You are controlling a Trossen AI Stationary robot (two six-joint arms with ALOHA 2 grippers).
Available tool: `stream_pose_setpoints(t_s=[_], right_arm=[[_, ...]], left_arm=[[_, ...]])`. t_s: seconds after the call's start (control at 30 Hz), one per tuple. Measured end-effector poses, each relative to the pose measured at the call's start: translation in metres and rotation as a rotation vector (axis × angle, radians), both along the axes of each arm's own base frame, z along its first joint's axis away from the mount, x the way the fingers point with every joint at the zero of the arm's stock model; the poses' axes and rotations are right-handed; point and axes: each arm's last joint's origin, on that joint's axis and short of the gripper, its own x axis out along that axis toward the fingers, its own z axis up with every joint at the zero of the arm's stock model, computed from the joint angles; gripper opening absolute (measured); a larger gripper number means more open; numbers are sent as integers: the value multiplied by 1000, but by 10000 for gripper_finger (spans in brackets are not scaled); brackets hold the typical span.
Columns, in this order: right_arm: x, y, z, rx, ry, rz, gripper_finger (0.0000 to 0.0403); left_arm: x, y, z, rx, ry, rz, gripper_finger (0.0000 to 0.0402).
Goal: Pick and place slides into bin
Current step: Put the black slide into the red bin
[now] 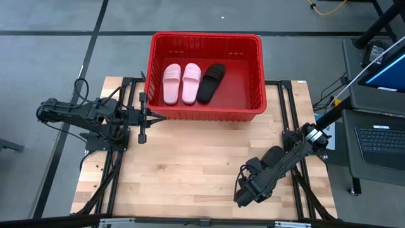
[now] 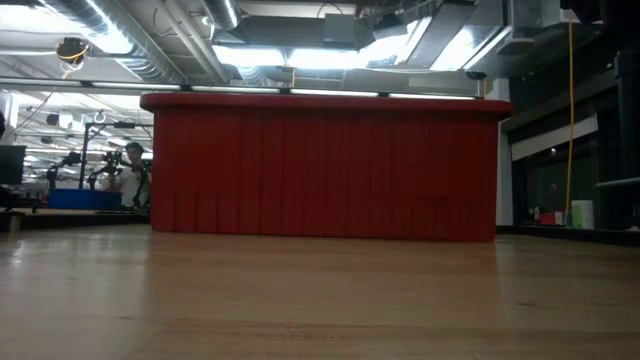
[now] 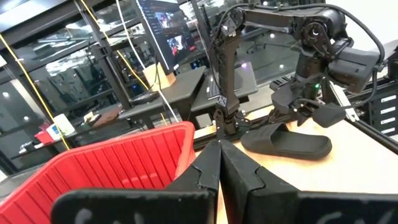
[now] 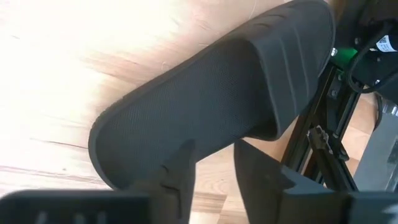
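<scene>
I am a two-armed robot at a pale wooden desk [image 1: 190,164], seen from directly above. At the desk's far edge sits a large rectangular red plastic bin [image 1: 253,76] with slotted, ribbed sides and a thick rim. Inside it, lying side by side on the bin floor toward its left half, are two pale pink slide sandals [image 1: 181,83] and, just to their right and slightly angled, one all-black slide sandal [image 1: 211,82]. The fourth sandal, a black rubber slide with a textured footbed and one broad strap [image 4: 211,99], lies on the desk near the front right corner, well apart from the bin. My right claw [image 4: 211,163] is directly over this sandal; its two dark fingers are parted by a narrow gap at the sandal's edge, and I cannot tell whether they have hold of it. From my left wrist camera, the same sandal [image 3: 287,140] lies flat on the wood beneath my right arm. My left claw [image 1: 161,118] hangs beside the bin's near left corner, its fingers pressed together and holding nothing. From desk height, the bin's red wall fills the middle of the view.
</scene>
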Motion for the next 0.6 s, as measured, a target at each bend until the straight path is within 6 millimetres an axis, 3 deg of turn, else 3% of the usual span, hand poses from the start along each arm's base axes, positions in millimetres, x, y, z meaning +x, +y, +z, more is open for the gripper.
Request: stream_pose_setpoints(t_s=[0.2,0.37,0.6], right_arm=[[-8,-7,-16,-52,60,-31,138],[-17,-12,-30,-62,146,-78,129],[-17,-13,-31,-90,127,-61,111]], left_arm=[[0,0,0,1,0,0,5],[0,0,-1,3,14,0,5],[0,0,-3,6,31,0,6]])
